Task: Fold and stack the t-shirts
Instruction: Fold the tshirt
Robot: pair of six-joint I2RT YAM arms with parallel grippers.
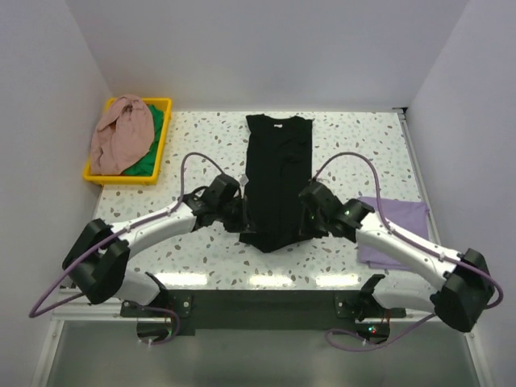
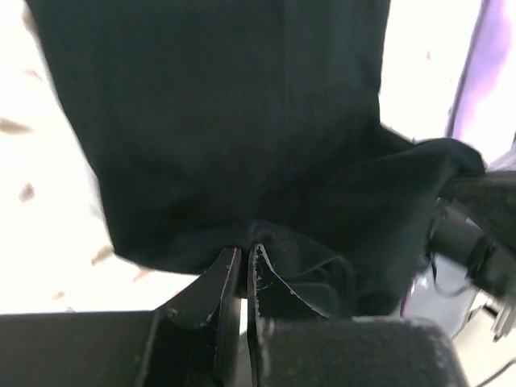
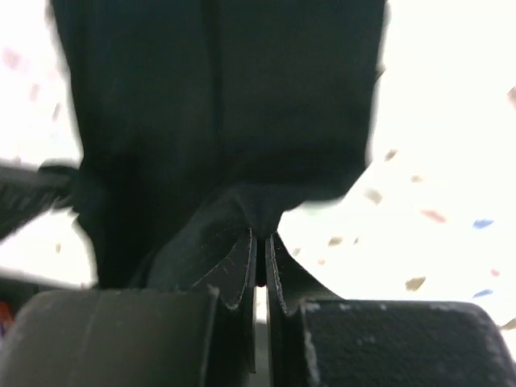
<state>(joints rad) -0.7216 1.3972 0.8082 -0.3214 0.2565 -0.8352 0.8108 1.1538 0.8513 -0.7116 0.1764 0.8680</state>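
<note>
Black shirt (image 1: 278, 181) lies mid-table, folded lengthwise into a narrow strip. Collar end points to the far edge, hem end toward the arm bases. Far part is flat on the table (image 1: 363, 145). Near end is bunched and narrows to a rough point between the two grippers.

Left gripper (image 1: 242, 216) is at the shirt's near left edge. In the left wrist view its fingers (image 2: 230, 270) are almost together, with a fold of black cloth (image 2: 226, 121) pinched at the tips: clenched on the black shirt.

Right gripper (image 1: 305, 216) is at the near right edge, opposite the left one. In the right wrist view its fingers (image 3: 242, 266) are nearly touching, and black cloth (image 3: 218, 97) gathers into a peak right at the tips: clenched on the black shirt too. Both arms reach inward from the sides, wrists low over the table.

Lavender shirt (image 1: 395, 222) lies folded flat on the right side of the table, partly under the right arm, apart from the black one. It shows as a purple strip at the right edge of the left wrist view (image 2: 484, 72).

Yellow bin (image 1: 165, 129) sits at the far left corner. Pink shirt (image 1: 121, 133) is heaped in it, crumpled, spilling over the rim. Green shirt (image 1: 141, 164) is under the pink one, only partly visible.
</note>
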